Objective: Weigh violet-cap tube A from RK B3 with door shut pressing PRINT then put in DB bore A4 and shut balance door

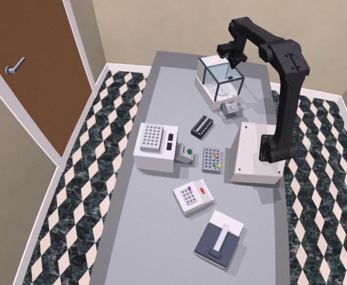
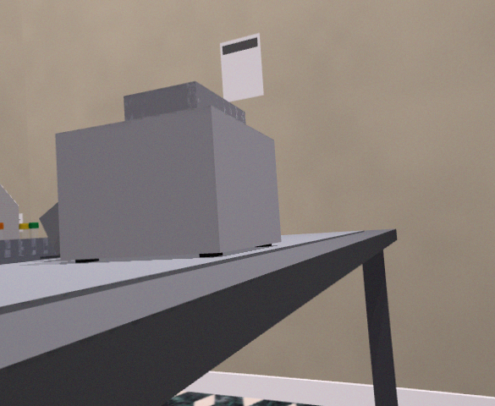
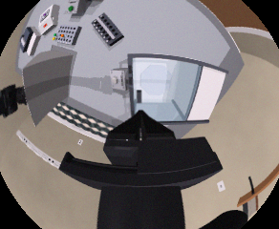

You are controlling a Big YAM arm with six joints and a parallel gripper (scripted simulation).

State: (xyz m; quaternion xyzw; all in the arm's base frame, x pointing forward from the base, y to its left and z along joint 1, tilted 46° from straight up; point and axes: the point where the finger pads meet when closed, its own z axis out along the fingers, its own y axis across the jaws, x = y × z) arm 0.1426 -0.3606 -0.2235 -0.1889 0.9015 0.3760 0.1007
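One violet-capped tube, tube A [image 1: 188, 188] [image 3: 46, 14], stands in the dry block [image 1: 208, 199] [image 3: 47, 20], in the corner bore A4, well apart from the hand [image 1: 234, 66] [image 3: 140, 113]. The hand is closed, its fingertips together with nothing between them, and it hangs above the balance [image 1: 204, 94] [image 3: 211, 93]. Beneath the hand, the glass door [image 1: 223, 70] [image 3: 179, 106] lies across the top of the balance's box, shut, with the pan [image 1: 220, 90] [image 3: 155, 81] visible inside. Farther from the hand than the balance, the magnet block [image 1: 201, 127] [image 3: 107, 30] sits on the table [image 1: 164, 92] [image 2: 63, 283] [image 3: 89, 59]. Farther still are the tube rack [image 1: 206, 169] [image 2: 11, 252] [image 3: 68, 35], holding orange-, green- and yellow-capped tubes, and the mixer [image 1: 156, 162] [image 2: 138, 188]. The spectrophotometer [image 1: 205, 240] [image 3: 27, 41] is the station farthest from the hand, past the dry block.
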